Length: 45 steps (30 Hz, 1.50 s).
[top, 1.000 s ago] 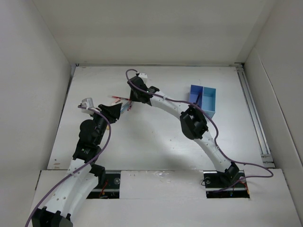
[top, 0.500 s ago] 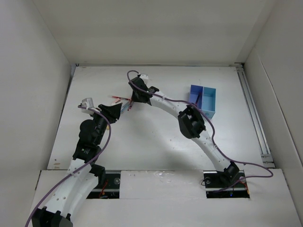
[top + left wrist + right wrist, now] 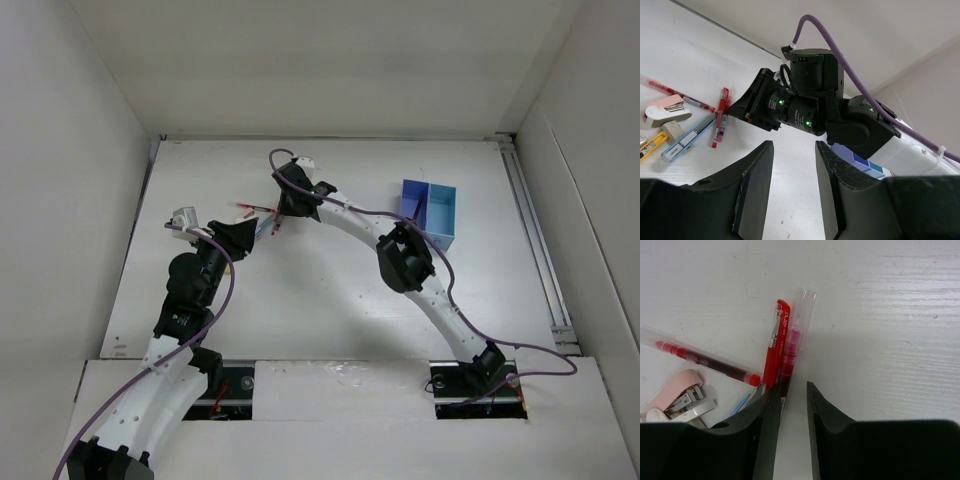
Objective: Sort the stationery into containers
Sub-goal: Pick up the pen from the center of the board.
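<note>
My right tool (image 3: pixel 794 392) sat low over the pens, upper middle in the overhead view. Its jaws were slightly spread, and bare counter (image 3: pixel 880 315) showed in the gap. A red pen (image 3: pixel 773 347) and a clear pen (image 3: pixel 795 330) lay touching side by side. Their lower ends ran under the edge of the finger (image 3: pixel 765 430) at the frame's left, and I could not tell whether it touched them. A long pen (image 3: pixel 700 359) with red ink lay aslant at the left, and a pink stapler (image 3: pixel 676 392) lay at the lower left.

My left tool (image 3: pixel 793 150) hung spread and empty, just to the lower left of the right one in the overhead view. At the left of its own view lay a blue cutter (image 3: pixel 690 139) and an eraser (image 3: pixel 673 129).

The trays (image 3: pixel 427 205), dark blue and cyan, stood joined at the upper right, well apart from the pens.
</note>
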Tool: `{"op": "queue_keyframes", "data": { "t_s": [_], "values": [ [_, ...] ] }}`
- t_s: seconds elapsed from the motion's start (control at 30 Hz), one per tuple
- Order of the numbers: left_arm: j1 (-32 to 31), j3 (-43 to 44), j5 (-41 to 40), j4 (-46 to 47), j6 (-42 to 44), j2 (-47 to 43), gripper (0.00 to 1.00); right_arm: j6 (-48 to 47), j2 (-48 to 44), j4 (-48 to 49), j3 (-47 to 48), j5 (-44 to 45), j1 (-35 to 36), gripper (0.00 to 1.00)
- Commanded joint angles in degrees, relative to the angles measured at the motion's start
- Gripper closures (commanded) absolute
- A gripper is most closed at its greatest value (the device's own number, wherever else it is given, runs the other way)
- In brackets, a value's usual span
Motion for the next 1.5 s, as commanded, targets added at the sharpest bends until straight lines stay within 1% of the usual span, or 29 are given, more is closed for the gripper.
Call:
{"op": "queue_keyframes", "data": {
  "t_s": [0.0, 0.07, 0.13, 0.17, 0.27, 0.3, 0.43, 0.57, 0.67, 0.77, 0.8, 0.97, 1.07, 1.13, 1.3, 1.4, 1.43, 1.47],
  "values": [
    [-0.3, -0.4, 0.9, 2.1, -0.2, -0.3, 0.64, -1.3, 0.7, -3.4, 2.0, 2.0, 0.0, 0.71],
    [-0.3, -0.4, 0.9, 2.1, -0.2, -0.3, 0.64, -1.3, -1.2, -3.4, -1.1, 3.1, 0.0, 0.76],
    [-0.3, -0.4, 0.9, 2.1, -0.2, -0.3, 0.64, -1.3, -3.0, -2.0, -3.8, 4.5, 0.0, 0.78],
    [-0.3, -0.4, 0.9, 2.1, -0.2, -0.3, 0.64, -1.3, -5.4, -1.3, -7.0, 5.5, 0.0, 0.80],
    [-0.3, -0.4, 1.4, 2.1, -0.2, -0.3, 0.64, -1.3, -10.2, 1.4, -12.8, 6.2, 0.0, 0.80],
    [-0.3, -0.4, 1.4, 2.6, -0.2, -0.3, 0.64, -1.3, -11.1, 1.4, -13.5, 6.2, 0.0, 0.78],
    [-0.3, -0.4, 1.4, 2.6, -0.2, -0.3, 0.64, -1.3, -13.0, 1.4, -13.5, 6.2, 0.0, 0.69],
    [-0.3, -0.4, 1.4, 2.6, -0.2, -0.3, 0.64, -1.3, -10.8, -0.4, -9.7, 5.5, 0.0, 0.66],
    [-0.3, -0.4, 1.4, 2.6, -0.2, -0.3, 0.64, -1.3, -8.3, -0.9, -7.3, 5.5, -0.5, 0.64],
    [-0.3, -0.4, 1.4, 2.6, -0.2, -0.3, 0.64, -1.3, -5.3, -3.0, -3.5, 2.9, -1.7, 0.64],
    [-0.3, -0.4, 1.4, 2.6, -0.2, -0.3, 0.64, -1.3, -4.6, -3.1, -2.9, 2.2, -1.7, 0.66],
    [-0.3, -0.4, 1.4, 2.6, -0.2, -0.3, 0.64, -1.3, -3.9, -3.0, -4.4, -0.5, -1.7, 0.68],
    [-0.3, -0.4, 1.4, 2.6, -0.2, -0.3, 0.64, -1.3, -3.9, -2.4, -5.0, -0.5, -1.1, 0.68],
    [-0.3, -0.4, 1.4, 2.6, -0.2, -0.3, 0.64, -1.8, -3.9, -3.1, -5.0, 0.0, -1.1, 0.71],
    [-0.3, -0.4, 1.4, 2.6, -0.2, -0.3, 0.64, -1.8, -6.1, -3.7, -10.5, 3.6, -1.1, 0.85],
    [-0.3, -0.4, 1.4, 2.6, -0.2, -0.8, 0.64, -1.3, -8.5, -3.1, -12.9, 5.5, -1.1, 0.87],
    [-0.3, -0.4, 1.9, 2.6, -0.2, -0.8, 0.64, -1.3, -9.7, -3.1, -14.3, 6.0, -1.1, 0.91],
    [-0.3, -0.4, 1.9, 2.6, -0.2, -0.8, 0.64, -0.7, -10.3, -3.1, -15.0, 6.0, -1.1, 0.98]
  ]
}}
